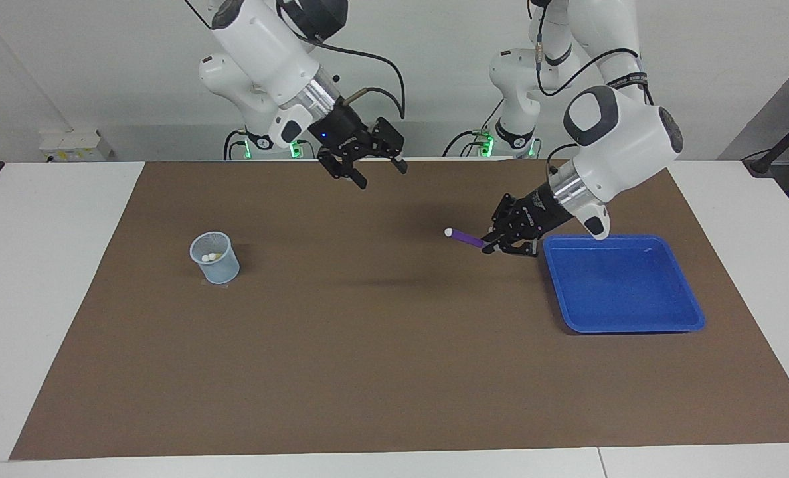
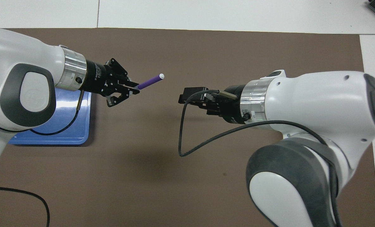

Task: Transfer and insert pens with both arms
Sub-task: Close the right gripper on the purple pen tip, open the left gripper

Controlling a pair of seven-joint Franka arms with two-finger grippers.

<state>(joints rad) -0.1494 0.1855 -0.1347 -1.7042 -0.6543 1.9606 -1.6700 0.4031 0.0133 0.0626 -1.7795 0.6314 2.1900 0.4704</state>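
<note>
Right now the purple pen (image 1: 464,238) is up in the air, held at one end by the left gripper (image 1: 494,243), whose fingers are pinched shut on it. The pen lies almost flat, and its long line runs along the table's length. Its white tip (image 2: 161,76) points away from the gripper, toward the right arm's end of the table and the right gripper (image 1: 379,171). It hangs over the brown mat (image 1: 368,345), just beside the blue tray (image 1: 623,285). The left arm (image 1: 617,149) bends down low from its base, with its wrist over the edge of the tray and its gripper stretched out sideways. The right arm (image 1: 268,60) is held higher, over the part of the mat nearer the robots, with its gripper facing the pen and its jaws spread wide with nothing in them. A clear gap lies between the pen's tip and that gripper. A small see-through cup (image 1: 214,257) stands on the mat toward the right arm's end, with two pale pen ends poking up inside it. Only the facing view shows the cup. The overhead view shows best how the pen and the right gripper line up, and there the left arm hides much of the tray.
</note>
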